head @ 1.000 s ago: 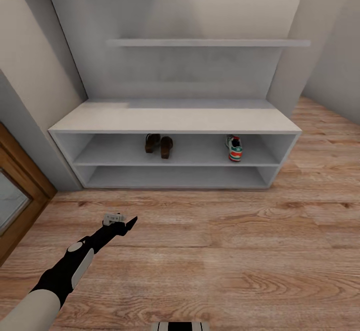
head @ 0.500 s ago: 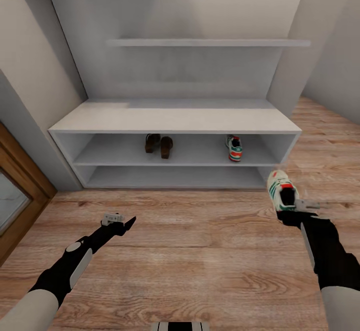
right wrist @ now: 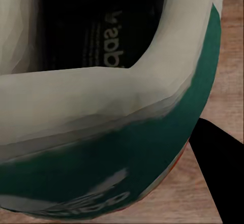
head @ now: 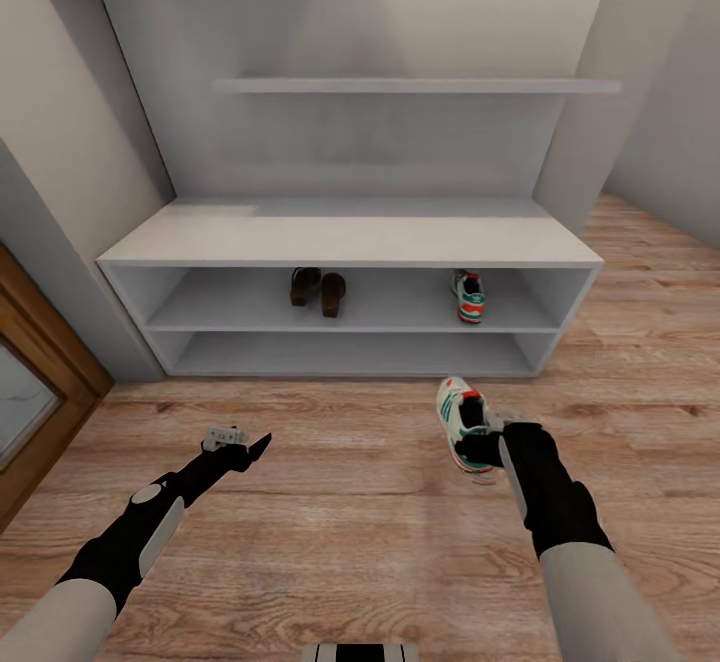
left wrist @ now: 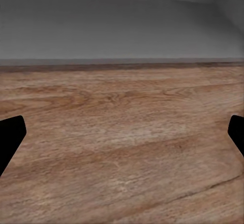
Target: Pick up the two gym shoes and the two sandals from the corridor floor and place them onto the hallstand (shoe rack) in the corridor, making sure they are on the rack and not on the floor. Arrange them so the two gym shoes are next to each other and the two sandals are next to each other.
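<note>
Okay, left to right. My left gripper [head: 238, 439] hovers low over the corridor floor [head: 330, 532], near-left of the hallstand [head: 350, 240]; in the left wrist view its fingertips [left wrist: 10, 137] sit wide apart with bare planks between them, nothing held. On the hallstand's upper tier, the two sandals [head: 318, 290] stand side by side, touching or nearly so, a bit left of centre. Further right on that same tier one gym shoe [head: 468, 296] sits alone, well apart from the sandals. Lower tier looks bare. My right gripper [head: 484, 442] is clamped on the second gym shoe [head: 460, 420], held off the floor, toe pointing toward the rack, in front of its right half. Right wrist view shows that gym shoe's heel opening and green sole edge [right wrist: 127, 148] up close, one dark finger [right wrist: 218, 178] beside it.
</note>
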Controlling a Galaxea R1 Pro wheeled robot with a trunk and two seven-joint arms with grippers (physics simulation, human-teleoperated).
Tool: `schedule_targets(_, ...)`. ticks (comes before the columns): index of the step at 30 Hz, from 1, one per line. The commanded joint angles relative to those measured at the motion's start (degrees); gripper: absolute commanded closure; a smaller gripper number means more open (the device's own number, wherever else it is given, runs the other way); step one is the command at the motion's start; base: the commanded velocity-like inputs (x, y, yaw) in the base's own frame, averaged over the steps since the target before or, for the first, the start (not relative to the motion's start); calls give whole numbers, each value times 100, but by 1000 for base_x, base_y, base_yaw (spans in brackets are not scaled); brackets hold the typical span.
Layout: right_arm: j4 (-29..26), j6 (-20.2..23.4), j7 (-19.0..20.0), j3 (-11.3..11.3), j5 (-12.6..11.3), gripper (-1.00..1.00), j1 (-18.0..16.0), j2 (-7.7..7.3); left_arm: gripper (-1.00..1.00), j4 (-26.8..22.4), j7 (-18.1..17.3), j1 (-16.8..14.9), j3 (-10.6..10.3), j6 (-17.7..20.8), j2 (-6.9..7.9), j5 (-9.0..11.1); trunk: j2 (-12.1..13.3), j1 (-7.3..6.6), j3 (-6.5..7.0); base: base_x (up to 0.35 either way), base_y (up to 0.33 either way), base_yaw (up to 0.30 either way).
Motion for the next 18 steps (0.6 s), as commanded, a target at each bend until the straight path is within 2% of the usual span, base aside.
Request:
schedule_targets(1,-5,17,52,5,152,100,-31,13,-100,3,2,-3,-28,-23,8,36,-2,-1,-6,0,0,0)
schedule_targets(5,-15,18,46,93,131,100,-104,31,-100,3,2,-3,-28,-23,8,35,-2,-1,-6,0,0,0)
schedule_targets(10,-17,19,50,106,127,100,-424,37,-100,3,2,-3,-31,-23,8,35,-2,-1,-6,0,0,0)
schedule_targets(18,-17,-6,26,124,159,100,-466,26,-100,3,2,-3,-37,-23,1,35,-2,-1,-6,0,0,0)
